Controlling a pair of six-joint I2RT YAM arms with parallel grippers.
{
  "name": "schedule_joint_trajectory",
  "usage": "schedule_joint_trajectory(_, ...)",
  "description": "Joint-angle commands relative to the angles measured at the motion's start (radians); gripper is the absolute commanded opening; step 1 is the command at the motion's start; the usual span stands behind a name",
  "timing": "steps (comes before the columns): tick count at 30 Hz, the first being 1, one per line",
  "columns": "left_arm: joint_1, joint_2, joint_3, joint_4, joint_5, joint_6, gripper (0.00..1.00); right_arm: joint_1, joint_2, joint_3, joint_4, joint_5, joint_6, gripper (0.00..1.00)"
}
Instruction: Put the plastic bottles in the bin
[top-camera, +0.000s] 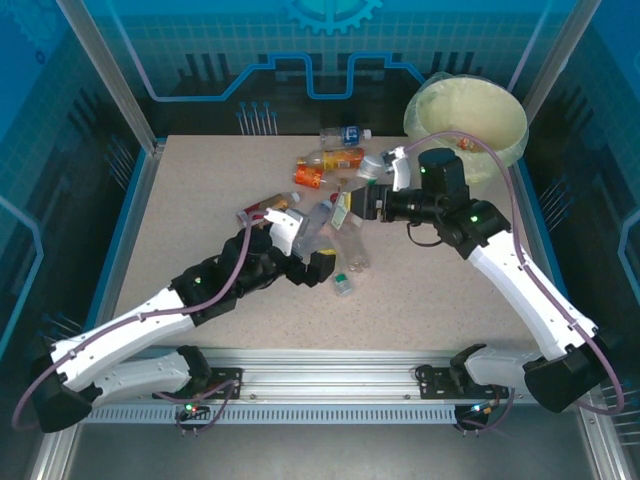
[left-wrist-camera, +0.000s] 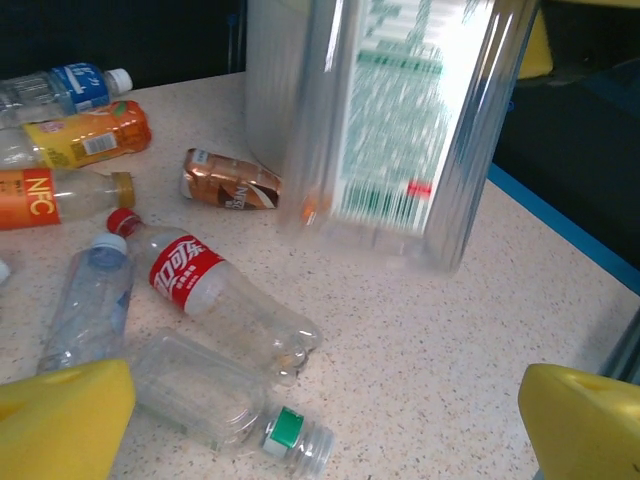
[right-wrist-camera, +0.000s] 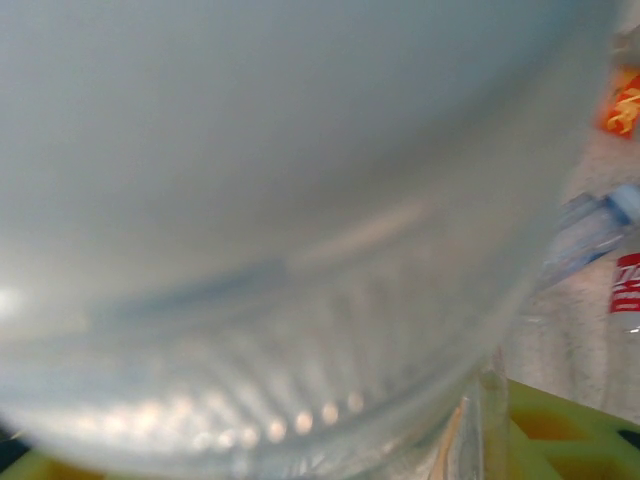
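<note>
- "NFC" stands in pale letters on the orange-labelled bottle lying on the tabletop.
- White Chinese Coca-Cola script runs along the red label of the red-capped bottle.
- Green print on the large clear bottle is too blurred to read.

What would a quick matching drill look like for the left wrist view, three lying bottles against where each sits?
Things:
1. clear plastic bottle with red label
2. clear plastic bottle with blue label
3. crumpled copper-brown plastic bottle

Places in the view:
a. top left corner, white cap
b. just left of the lower end of the large blurred clear plastic bottle
c. mid-left, red cap pointing to the upper left

Pairs: 1-c, 2-a, 3-b
</note>
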Motion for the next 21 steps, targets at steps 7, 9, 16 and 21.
schedule_joint_trajectory(7,0.018,-0.114,-0.118,0.029,-0.235,-0.062,0.99,-0.164,-0.042,0.098,0.025,0.144,0.001,0.4)
schedule_joint_trajectory(9,0.025,-0.129,-0.134,0.023,-0.258,-0.08,0.99,-0.207,-0.038,0.104,0.06,0.146,0.024,0.4)
schedule_joint_trajectory(16,0.032,-0.179,-0.174,-0.02,-0.349,-0.136,0.99,-0.365,0.05,0.23,0.087,0.117,0.078,0.42)
schedule_joint_trajectory(21,0.038,-0.211,-0.181,-0.051,-0.358,-0.146,0.99,-0.464,0.123,0.297,0.16,0.134,0.138,0.43)
